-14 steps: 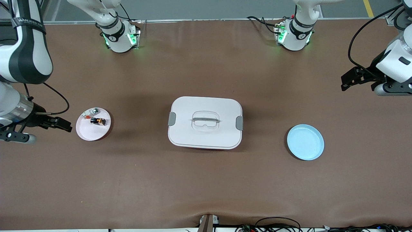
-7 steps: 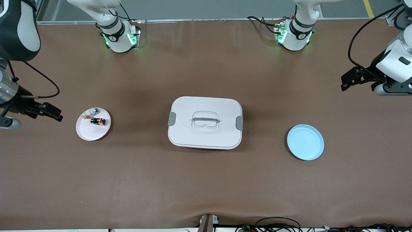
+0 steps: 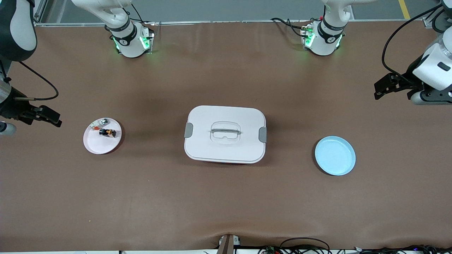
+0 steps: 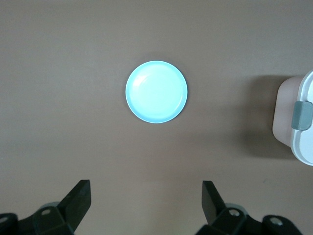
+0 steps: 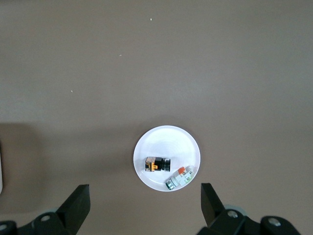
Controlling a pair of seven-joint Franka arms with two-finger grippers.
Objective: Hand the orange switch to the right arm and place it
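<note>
The orange switch [image 3: 107,132], black with an orange end, lies on a small white plate [image 3: 100,146] next to a pale part with silver and red bits [image 3: 99,123]. It also shows in the right wrist view [image 5: 157,164] on that plate [image 5: 166,139]. My right gripper [image 3: 53,118] is open and empty, over bare table past the plate toward the right arm's end; in its wrist view the gripper [image 5: 144,193] is open. My left gripper [image 3: 378,91] is open and empty over the table at the left arm's end, waiting; its wrist view shows it open [image 4: 146,188].
A white lidded box [image 3: 225,134] with grey clips stands at the table's middle; its edge shows in the left wrist view [image 4: 298,117]. A light blue plate [image 3: 334,155] lies empty toward the left arm's end and shows in the left wrist view [image 4: 156,91].
My right gripper has drawn away from the white plate, toward the right arm's end of the table and the bases. The switch, the plates and the left arm have not moved.
</note>
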